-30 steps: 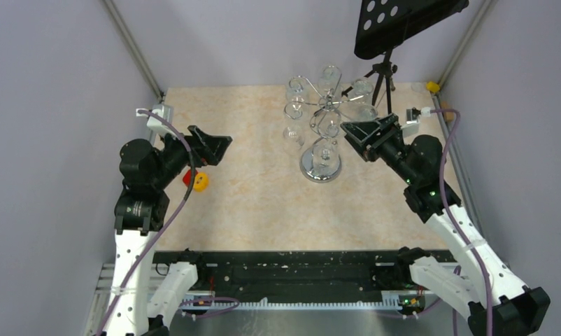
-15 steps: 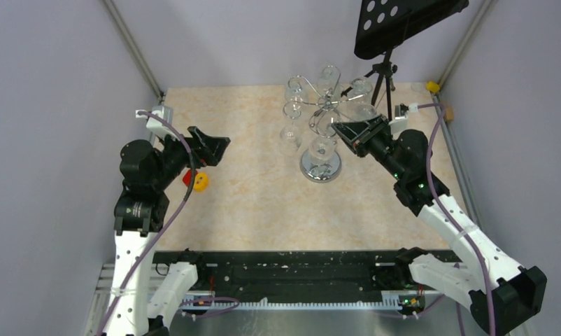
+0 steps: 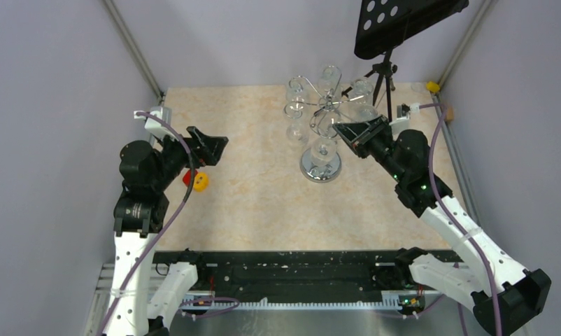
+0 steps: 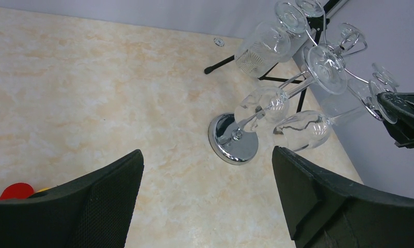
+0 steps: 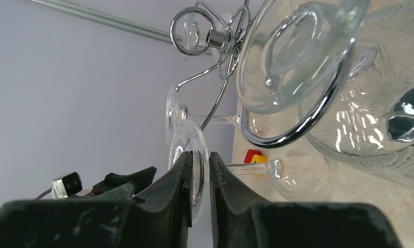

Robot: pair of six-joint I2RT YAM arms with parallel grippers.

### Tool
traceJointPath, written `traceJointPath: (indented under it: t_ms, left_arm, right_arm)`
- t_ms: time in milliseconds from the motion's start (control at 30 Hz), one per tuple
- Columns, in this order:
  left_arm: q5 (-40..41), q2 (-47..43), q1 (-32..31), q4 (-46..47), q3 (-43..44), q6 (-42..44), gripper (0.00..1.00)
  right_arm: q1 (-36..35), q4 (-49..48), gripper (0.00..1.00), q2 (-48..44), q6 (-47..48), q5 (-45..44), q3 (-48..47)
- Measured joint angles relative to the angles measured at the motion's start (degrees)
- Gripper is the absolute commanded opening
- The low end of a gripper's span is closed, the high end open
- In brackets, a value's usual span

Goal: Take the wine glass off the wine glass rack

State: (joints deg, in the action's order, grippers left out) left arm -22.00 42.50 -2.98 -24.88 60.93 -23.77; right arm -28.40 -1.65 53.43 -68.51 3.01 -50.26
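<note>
Glass risk: your right gripper (image 5: 197,155) clamps the wine glass (image 5: 187,137) foot; jerk and it snags the wine glass rack (image 5: 269,140) (left gripper (image 4: 207,155) jaws apart).

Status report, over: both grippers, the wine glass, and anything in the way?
Left gripper open, away from rack. Right gripper shut on wine glass foot, glass not yet clear of rack. Neighbour glasses hang close.
</note>
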Motion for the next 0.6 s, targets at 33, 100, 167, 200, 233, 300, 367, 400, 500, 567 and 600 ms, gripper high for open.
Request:
traceJointPath:
  t_ms: [33, 100, 167, 200, 233, 300, 367, 400, 500, 567, 600]
  left_arm:
    - [0.26, -0.02, 0.0, 0.0, 0.0, 0.09, 0.98]
    - [0.52, 0.0, 0.0, -0.02, 0.0, 0.17, 0.98]
    - [0.66, 0.0, 0.0, -0.02, 0.0, 0.26, 0.98]
    - [0.68, 0.0, 0.0, -0.02, 0.0, 0.33, 0.98]
    - [0.68, 0.0, 0.0, -0.02, 0.0, 0.35, 0.98]
    - [0.68, 0.0, 0.0, -0.02, 0.0, 0.37, 0.98]
    - [0.68, 0.0, 0.0, -0.04, 0.0, 0.37, 0.97]
    - [0.68, 0.0, 0.0, -0.04, 0.0, 0.37, 0.97]
    - [0.68, 0.0, 0.0, -0.04, 0.0, 0.37, 0.97]
    - [0.68, 0.0, 0.0, -0.04, 0.0, 0.37, 0.97]
    - [0.68, 0.0, 0.0, -0.04, 0.0, 0.37, 0.97]
  right_arm:
    - [-0.07, 0.22, 0.17, -0.04, 0.31, -0.22, -0.17]
    - [-0.31, 0.79, 0.25, -0.07, 0.83, -0.59, -0.46]
    - [-0.44, 0.85, 0.28, -0.07, 1.4, -0.83, -0.5]
    - [-0.46, 0.94, 0.29, -0.09, 1.73, -0.96, -0.55]
    - [-0.46, 1.05, 0.29, -0.11, 2.1, -1.07, -0.55]
    - [-0.46, 1.79, 0.3, -0.11, 2.58, -1.33, -0.85]
    - [-0.46, 2.62, 0.31, -0.13, 3.28, -1.68, -1.31]
    - [-0.46, 3.1, 0.32, -0.17, 3.54, -1.84, -1.51]
    - [-0.48, 4.57, 0.34, -0.24, 4.52, -2.6, -2.21]
    - [-0.48, 5.6, 0.34, -0.46, 5.22, -3.21, -2.67]
    - [-0.48, 5.95, 0.33, -0.66, 5.55, -3.43, -2.8]
